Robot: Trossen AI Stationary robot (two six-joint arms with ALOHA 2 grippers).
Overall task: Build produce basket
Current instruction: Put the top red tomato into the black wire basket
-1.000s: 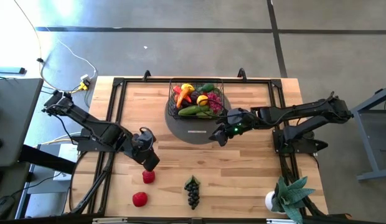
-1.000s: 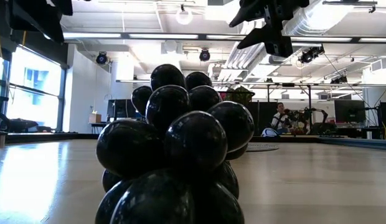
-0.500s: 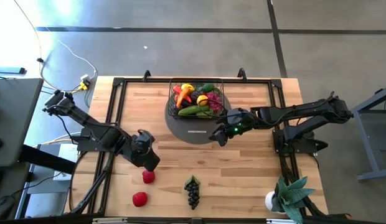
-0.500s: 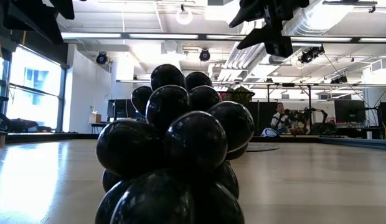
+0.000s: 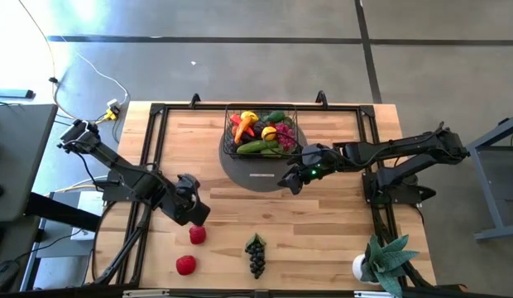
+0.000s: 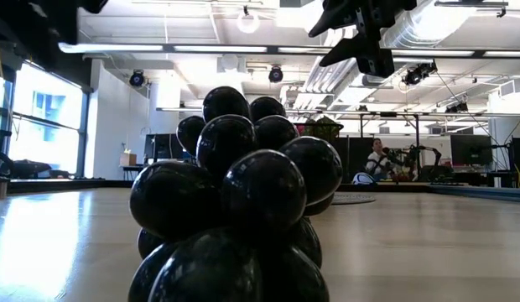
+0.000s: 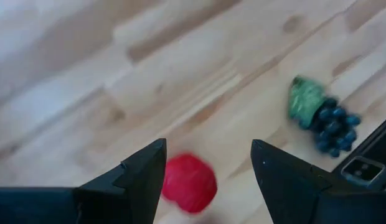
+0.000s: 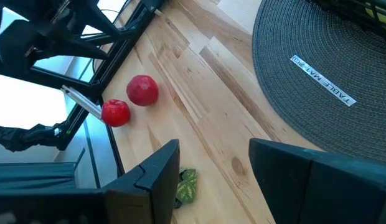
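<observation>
Basket (image 5: 261, 132) sits on the grey round mat (image 5: 255, 170) at the far middle of the counter (image 5: 339, 223), loaded w/ peppers, lemons, cucumber, grapes. Left end effector (image 5: 190, 210) hovers just beside a red tomato (image 5: 197, 235), fingers spread, nothing between them; second red tomato (image 5: 185, 265) and dark grapes (image 5: 256, 253) lie near the counter's front edge. Right end effector (image 5: 291, 180) hangs at the mat's right edge, spread and empty.
</observation>
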